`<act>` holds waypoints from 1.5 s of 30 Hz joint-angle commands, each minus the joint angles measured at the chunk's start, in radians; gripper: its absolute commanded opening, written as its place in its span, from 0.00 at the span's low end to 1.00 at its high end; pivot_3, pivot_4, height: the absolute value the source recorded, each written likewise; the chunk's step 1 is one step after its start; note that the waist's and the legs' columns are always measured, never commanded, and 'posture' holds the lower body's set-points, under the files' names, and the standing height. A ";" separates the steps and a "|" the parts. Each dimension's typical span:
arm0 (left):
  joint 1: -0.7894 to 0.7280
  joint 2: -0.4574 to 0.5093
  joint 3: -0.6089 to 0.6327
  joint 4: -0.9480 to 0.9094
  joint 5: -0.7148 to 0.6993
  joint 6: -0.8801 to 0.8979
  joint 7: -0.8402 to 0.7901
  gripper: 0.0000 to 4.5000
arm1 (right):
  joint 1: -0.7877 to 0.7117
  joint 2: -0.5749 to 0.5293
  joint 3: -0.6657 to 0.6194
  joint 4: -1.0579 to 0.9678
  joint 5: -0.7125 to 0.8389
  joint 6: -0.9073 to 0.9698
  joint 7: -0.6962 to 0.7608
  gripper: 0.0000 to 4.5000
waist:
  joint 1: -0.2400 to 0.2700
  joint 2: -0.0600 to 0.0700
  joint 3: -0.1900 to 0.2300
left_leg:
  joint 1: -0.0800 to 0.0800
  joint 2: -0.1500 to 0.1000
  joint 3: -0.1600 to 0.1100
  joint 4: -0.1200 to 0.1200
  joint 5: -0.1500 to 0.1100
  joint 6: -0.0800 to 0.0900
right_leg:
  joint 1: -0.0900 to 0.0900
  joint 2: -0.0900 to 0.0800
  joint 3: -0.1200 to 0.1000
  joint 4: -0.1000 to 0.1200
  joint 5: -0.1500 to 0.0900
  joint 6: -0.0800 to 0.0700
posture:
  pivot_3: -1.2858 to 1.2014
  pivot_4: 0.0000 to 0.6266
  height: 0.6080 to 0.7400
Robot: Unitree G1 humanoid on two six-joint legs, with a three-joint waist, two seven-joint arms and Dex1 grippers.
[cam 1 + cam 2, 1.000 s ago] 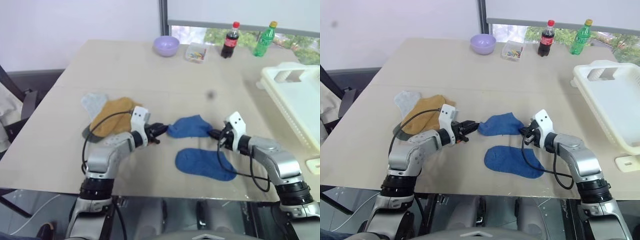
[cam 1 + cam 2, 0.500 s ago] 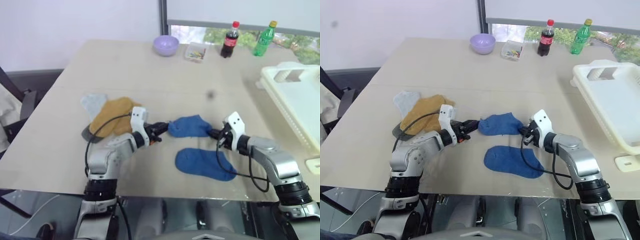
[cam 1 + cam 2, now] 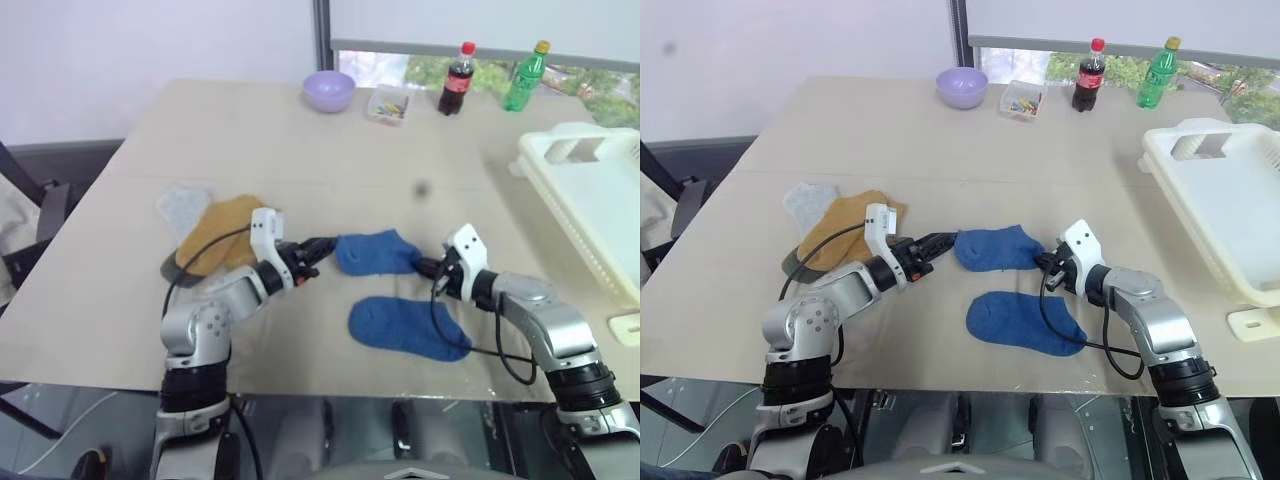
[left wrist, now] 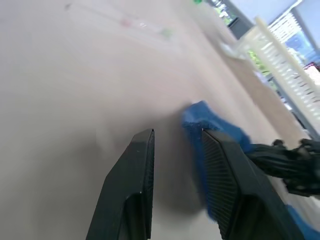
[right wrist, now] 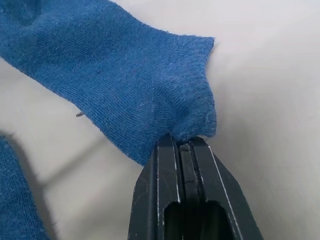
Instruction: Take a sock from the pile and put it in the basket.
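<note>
Pinching one end of the upper blue sock (image 3: 998, 247) with the right gripper (image 3: 1048, 262), black fingertips (image 5: 181, 145) squeezed together on the cloth. Holding the left gripper (image 3: 940, 241) at the other end of that same sock, fingers (image 4: 140, 165) standing apart, with the blue edge just beside one of them and nothing pinched.

Lying long-ways from left to right between the two grippers, flat on the table (image 3: 940, 140). Sitting well off to the right: the white basket (image 3: 1230, 190), at the table's right edge and much nearer the right arm. Probably needing a lift and a long carry to the right, with the right arm being the handy one for it.

Resting closer to the robot: a second blue sock (image 3: 1023, 322), untouched. Lying behind the left arm: the rest of the pile, a mustard sock (image 3: 845, 228) partly over a pale grey sock (image 3: 808, 200).

Standing at the far edge, by the window: a lilac bowl (image 3: 961, 86), a small clear box (image 3: 1019, 101), a cola bottle (image 3: 1085, 75) and a green bottle (image 3: 1156, 73), all well away from the carry.
</note>
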 commanded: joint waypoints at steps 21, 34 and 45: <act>0.080 0.162 -0.206 -0.036 0.195 -0.173 -0.030 0.36 | -0.013 0.006 0.022 0.036 -0.020 -0.014 0.019 0.00 | -0.010 0.000 0.000 | 0.000 0.000 0.000 -0.001 0.000 0.000 | -0.001 0.000 0.000 0.000 0.000 0.000 | 0.52 0.24 0.93; 0.094 0.182 -0.280 0.013 0.314 -0.233 -0.045 0.01 | -0.008 0.007 0.021 0.032 -0.024 -0.015 0.014 0.00 | -0.009 0.000 0.000 | 0.000 0.000 0.000 -0.001 0.000 0.000 | -0.001 0.000 0.000 0.000 0.000 0.000 | 0.52 0.24 0.93; 0.094 0.126 -0.223 -0.041 0.235 -0.274 -0.091 0.01 | 0.045 -0.032 -0.037 -0.169 0.098 0.094 0.055 0.00 | -0.007 0.000 0.001 | -0.001 0.000 0.000 -0.003 0.000 0.000 | -0.002 -0.001 0.000 -0.002 0.000 0.000 | 0.52 0.24 0.93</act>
